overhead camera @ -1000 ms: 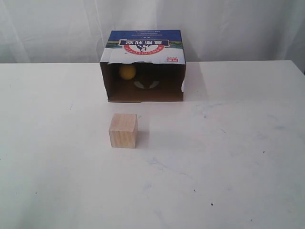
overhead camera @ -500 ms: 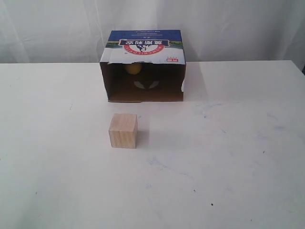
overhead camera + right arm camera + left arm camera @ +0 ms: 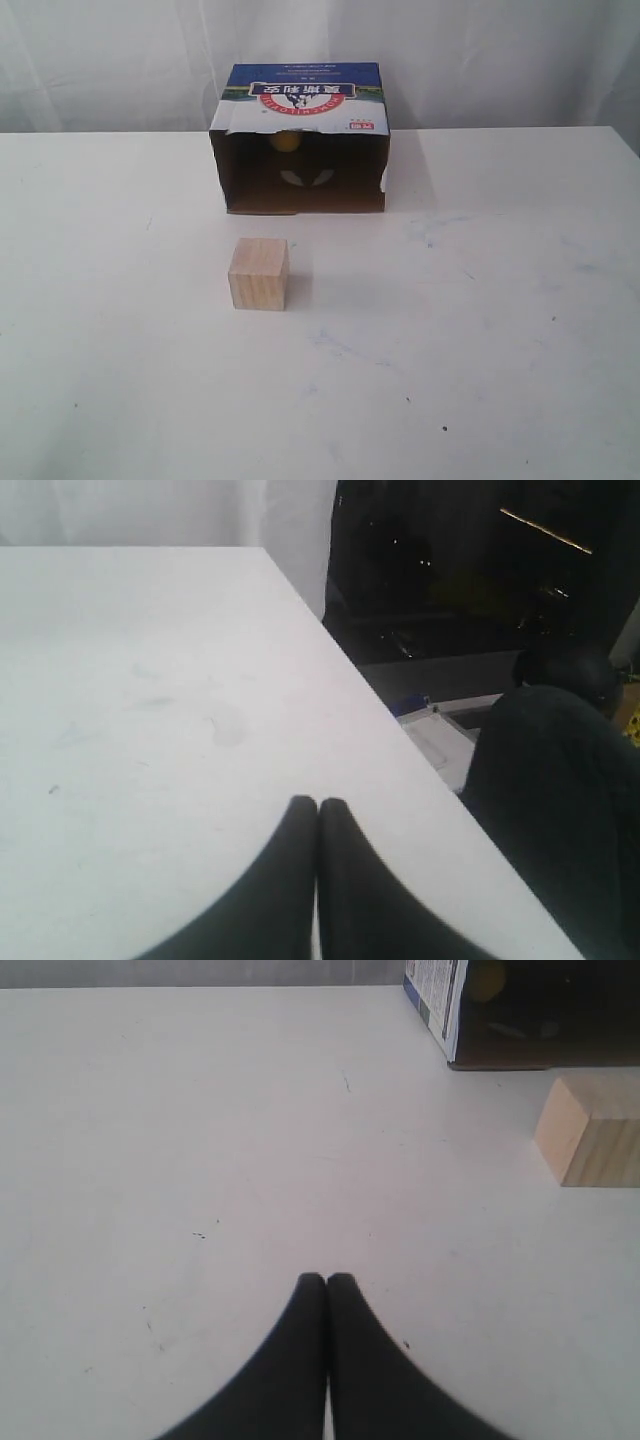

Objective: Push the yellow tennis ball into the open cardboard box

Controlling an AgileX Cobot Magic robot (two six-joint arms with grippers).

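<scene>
Item 1. Small matte yellow-orange tennis ball [image 3: 285, 143]: I find it inside the carton, far back in the dark interior and slightly left of the middle of the opening in the exterior view. Only part of it shows under the ragged upper edge of the mouth. My left wrist camera picks it up as a dim yellow round [image 3: 487, 980] just past the carton's side wall.

Item 2. Open brown cardboard box [image 3: 305, 95] with a blue-and-white printed panel: it lies on its side at the far middle of the table, with its mouth facing the exterior camera and the printed panel on top. The red round logo and Chinese characters read upside down to me. The left wrist view shows one printed side wall [image 3: 435, 995].

Item 3. Pale wooden cube [image 3: 258, 274]: it sits on the table in front of the mouth, apart from the carton and a little left of its middle. In the left wrist view the cube [image 3: 590, 1130] sits near the carton's corner without touching it.

Item 4. Left gripper [image 3: 326, 1280]: its black fingers are clenched tip to tip with nothing between them, over bare tabletop and well apart from the cube and carton.

Item 5. Right gripper [image 3: 317, 803]: it is likewise clenched on nothing, near the table's edge. I cannot identify the dark rounded shape [image 3: 560, 780] beyond that edge.

Item 6. White table [image 3: 500, 350] with faint bluish scuffs and small specks, and a white curtain [image 3: 500, 60] behind it.
</scene>
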